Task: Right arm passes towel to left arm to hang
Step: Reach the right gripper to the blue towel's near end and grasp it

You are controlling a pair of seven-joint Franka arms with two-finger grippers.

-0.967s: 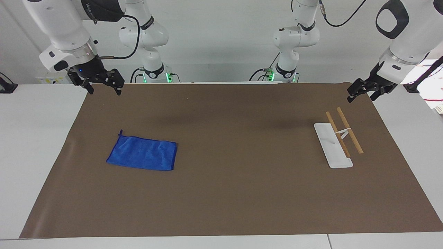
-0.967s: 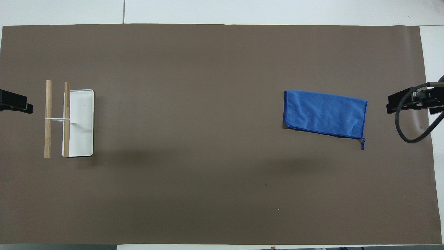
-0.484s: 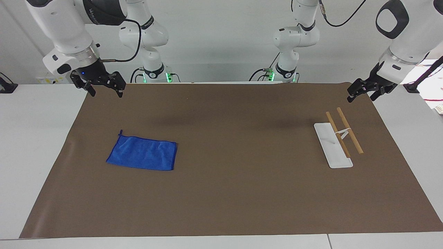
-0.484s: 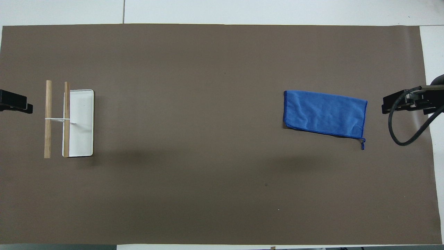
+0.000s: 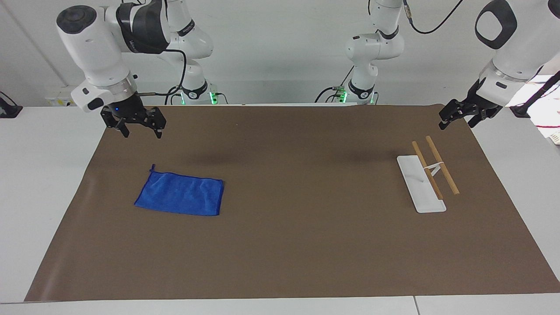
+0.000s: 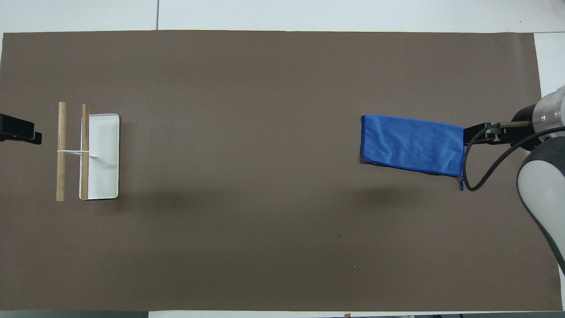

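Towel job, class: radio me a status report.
Right tool open, in the air near towel. Left tool open, waiting above rack. Towel flat on mat, untouched. Nothing in the way.

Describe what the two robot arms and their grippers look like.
Both are glossy white jointed arms. The right arm has a black band, a thin black looping cable, and a black right gripper with a small blue light. The left arm bears a bold black rounded-square ring; its left gripper is black.

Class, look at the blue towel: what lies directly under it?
The towel lies flat on the brown mat, which shows all around its edges. Whatever might lie between towel and mat is covered; no bulge shows.
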